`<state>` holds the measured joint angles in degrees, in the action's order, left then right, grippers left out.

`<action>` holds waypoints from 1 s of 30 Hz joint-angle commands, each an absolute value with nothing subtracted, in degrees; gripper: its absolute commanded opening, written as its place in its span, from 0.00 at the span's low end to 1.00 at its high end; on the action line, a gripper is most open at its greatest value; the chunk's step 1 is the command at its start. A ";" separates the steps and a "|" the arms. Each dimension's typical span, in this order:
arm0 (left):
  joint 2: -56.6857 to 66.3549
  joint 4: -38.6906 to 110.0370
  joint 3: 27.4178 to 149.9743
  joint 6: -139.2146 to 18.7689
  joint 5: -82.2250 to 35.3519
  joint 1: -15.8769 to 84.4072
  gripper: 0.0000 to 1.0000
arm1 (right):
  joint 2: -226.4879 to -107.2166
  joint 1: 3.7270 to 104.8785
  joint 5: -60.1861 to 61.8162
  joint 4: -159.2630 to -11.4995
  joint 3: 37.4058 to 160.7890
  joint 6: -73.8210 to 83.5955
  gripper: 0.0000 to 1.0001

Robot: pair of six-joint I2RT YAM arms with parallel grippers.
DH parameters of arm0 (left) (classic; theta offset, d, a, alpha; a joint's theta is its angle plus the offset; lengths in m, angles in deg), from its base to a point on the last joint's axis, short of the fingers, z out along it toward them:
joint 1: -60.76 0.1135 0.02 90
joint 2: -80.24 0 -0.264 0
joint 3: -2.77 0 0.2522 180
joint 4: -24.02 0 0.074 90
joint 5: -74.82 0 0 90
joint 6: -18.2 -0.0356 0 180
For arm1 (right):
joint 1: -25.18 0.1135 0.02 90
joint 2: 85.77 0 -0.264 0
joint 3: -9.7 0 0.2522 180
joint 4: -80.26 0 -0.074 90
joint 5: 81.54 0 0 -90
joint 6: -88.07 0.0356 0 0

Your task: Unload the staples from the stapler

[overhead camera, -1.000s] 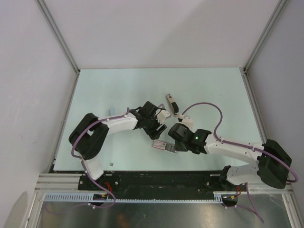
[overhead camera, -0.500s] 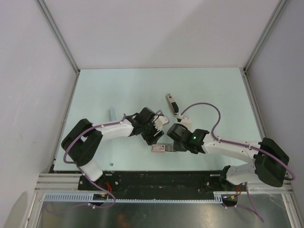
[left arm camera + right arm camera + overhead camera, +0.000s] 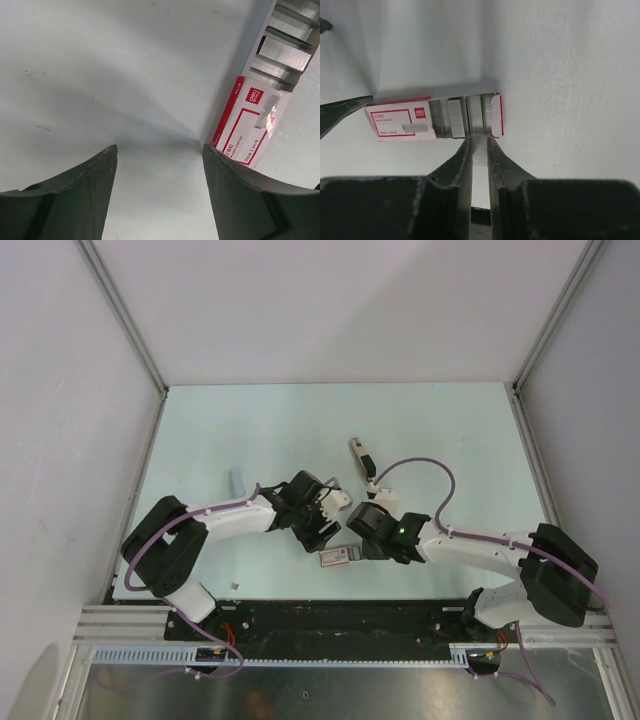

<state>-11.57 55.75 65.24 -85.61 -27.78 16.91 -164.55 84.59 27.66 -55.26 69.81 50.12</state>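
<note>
The right gripper (image 3: 479,142) pinches a thin silver strip of staples (image 3: 479,159) between its two fingers. The strip's tip touches the open end of the box (image 3: 400,121). The box is red and white and lies flat on the table (image 3: 250,430), at the near side, about in the middle. Its grey tray (image 3: 462,116) is pulled out at one end and looks nearly full of other grey rows. The left gripper (image 3: 157,152) is let go and wide, with only bare table between its fingers. It sits low, just beside the box, and one dark finger tip is close to the end with the label. The stapler (image 3: 361,458) lies by itself farther away on the table, apart from both grippers. I cannot tell if more staples are inside it. I think the step now is to put this strip into the tray. To do it well, the right gripper should keep the strip flat and in line with the rows. It should slide the strip gently into a free slot and let go only when the strip rests in the tray. A hard push could shove the light box away, so the left gripper could press beside the box to hold it in place. If the strip tilts, it may snap into bits or drop on the table.
</note>
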 commanded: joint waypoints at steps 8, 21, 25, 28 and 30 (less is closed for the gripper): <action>-7.82 58.30 68.02 -86.44 -29.29 21.06 0.75 | -170.00 86.03 32.00 -58.75 69.69 46.47 0.10; -8.06 58.64 67.37 -86.41 -30.61 21.33 0.75 | -171.33 86.18 33.53 -60.03 70.05 45.58 0.10; -7.85 58.69 67.04 -86.53 -30.76 21.58 0.75 | -172.50 85.93 33.09 -60.84 70.70 45.15 0.10; -7.82 58.69 66.94 -86.60 -30.91 21.79 0.75 | -173.30 85.81 32.94 -60.98 71.16 44.88 0.10; -7.82 58.65 66.86 -86.64 -31.08 21.97 0.75 | -173.57 85.69 32.86 -61.12 71.25 44.87 0.10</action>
